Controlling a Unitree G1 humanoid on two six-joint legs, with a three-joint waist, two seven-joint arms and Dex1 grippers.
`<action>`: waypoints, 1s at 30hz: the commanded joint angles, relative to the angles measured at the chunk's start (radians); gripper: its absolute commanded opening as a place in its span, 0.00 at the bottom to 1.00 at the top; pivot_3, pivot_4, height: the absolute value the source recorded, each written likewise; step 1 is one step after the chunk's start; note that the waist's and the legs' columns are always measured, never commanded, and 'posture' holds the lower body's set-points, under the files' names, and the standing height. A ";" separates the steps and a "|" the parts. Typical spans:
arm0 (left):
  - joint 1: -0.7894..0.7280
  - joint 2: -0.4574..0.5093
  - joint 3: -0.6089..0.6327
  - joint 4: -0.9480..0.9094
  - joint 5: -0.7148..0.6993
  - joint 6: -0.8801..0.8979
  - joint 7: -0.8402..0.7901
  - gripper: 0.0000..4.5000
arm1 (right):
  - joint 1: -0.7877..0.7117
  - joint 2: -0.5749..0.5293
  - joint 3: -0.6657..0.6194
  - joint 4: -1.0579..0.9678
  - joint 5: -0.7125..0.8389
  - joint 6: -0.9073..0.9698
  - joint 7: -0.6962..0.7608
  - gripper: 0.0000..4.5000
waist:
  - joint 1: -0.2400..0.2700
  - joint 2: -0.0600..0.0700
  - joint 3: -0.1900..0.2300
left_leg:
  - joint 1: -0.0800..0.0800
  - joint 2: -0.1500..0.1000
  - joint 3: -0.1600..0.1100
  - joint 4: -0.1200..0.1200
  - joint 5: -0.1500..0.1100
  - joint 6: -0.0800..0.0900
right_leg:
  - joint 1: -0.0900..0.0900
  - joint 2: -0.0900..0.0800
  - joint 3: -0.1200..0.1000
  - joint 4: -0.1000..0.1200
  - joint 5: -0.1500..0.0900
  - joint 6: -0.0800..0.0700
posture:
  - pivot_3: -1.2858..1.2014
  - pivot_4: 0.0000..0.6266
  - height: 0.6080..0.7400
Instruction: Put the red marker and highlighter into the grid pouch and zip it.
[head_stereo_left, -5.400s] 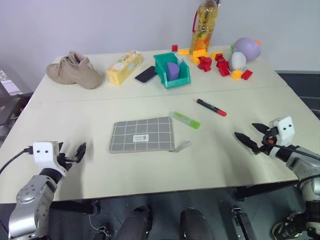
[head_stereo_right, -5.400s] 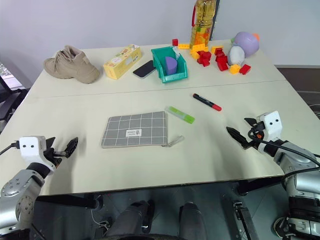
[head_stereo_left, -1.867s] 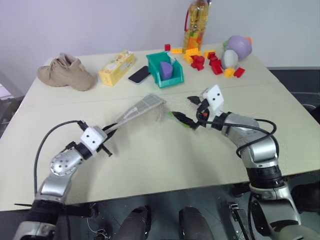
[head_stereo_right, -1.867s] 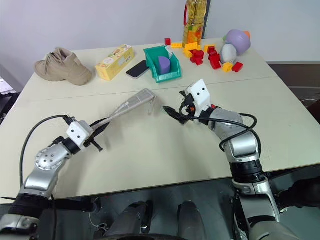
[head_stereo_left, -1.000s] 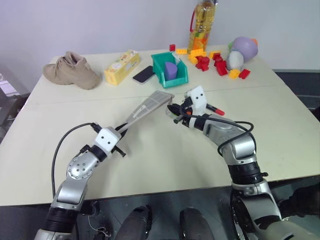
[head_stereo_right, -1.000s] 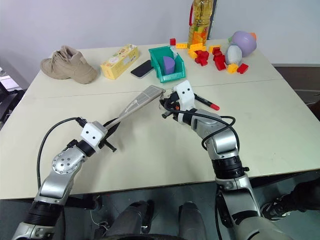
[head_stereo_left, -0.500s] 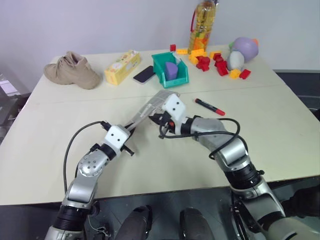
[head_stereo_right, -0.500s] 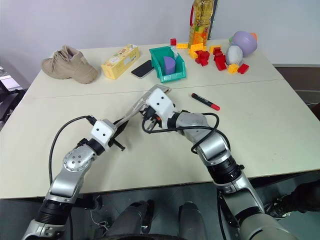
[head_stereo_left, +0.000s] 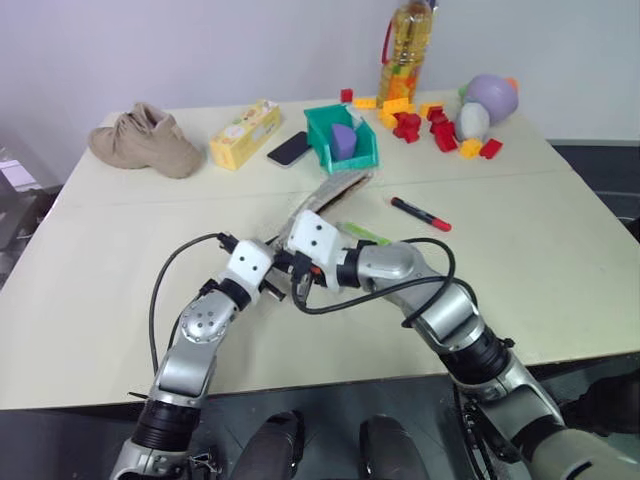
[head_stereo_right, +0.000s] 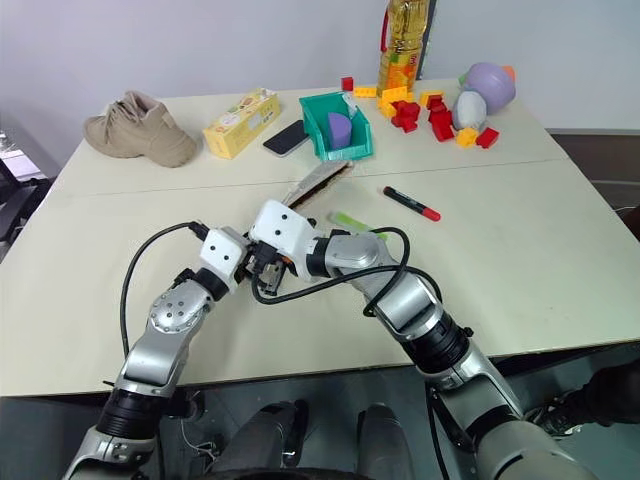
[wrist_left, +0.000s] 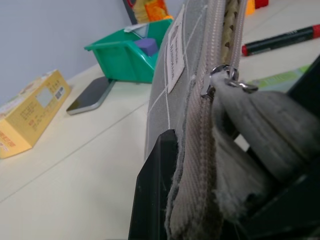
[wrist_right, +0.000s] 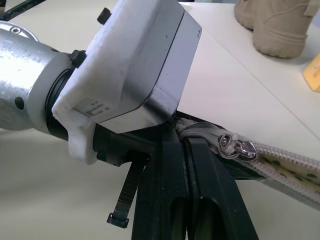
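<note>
Silver jointed arms carry white camera blocks, looping black cables and black-fingered tools.

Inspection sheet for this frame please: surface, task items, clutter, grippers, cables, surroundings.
Surface: pale table, seam across it.
Job's things: grid pouch held off the table, tilted, its zipper partly open; highlighter and red marker lying on the table outside it.
Clutter: shoe, yellow box, phone, green bin, oil bottle, toy blocks.
Grippers: left gripper shut on pouch end; right gripper shut on zipper pull.
Cables: black cable looping off each wrist.
Surroundings: plain wall.
</note>
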 joint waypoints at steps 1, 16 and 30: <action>-0.020 -0.009 -0.007 -0.019 0.012 -0.007 0.018 0.00 | -0.014 0.002 -0.013 -0.058 0.036 0.001 0.044 0.12 | 0.000 0.000 0.000 | 0.000 0.000 0.000 0.000 0.000 0.000 | 0.000 0.000 0.000 0.000 0.000 0.000 | 0.52 0.24 1.00; -0.014 0.137 0.078 0.076 0.064 -0.059 0.032 0.00 | 0.043 -0.210 -0.345 0.271 0.007 0.001 -0.023 0.87 | 0.001 0.000 0.000 | 0.000 0.000 0.000 0.000 0.000 0.000 | 0.000 0.000 0.000 0.000 0.000 0.000 | 0.52 0.24 1.00; -0.028 0.111 0.053 0.105 0.093 -0.063 0.052 0.00 | 0.069 -0.215 -0.366 0.359 0.008 0.015 -0.034 0.18 | 0.001 0.000 0.000 | -0.001 0.000 0.000 0.000 0.000 0.000 | 0.000 0.000 0.000 0.000 0.000 0.000 | 0.52 0.24 1.00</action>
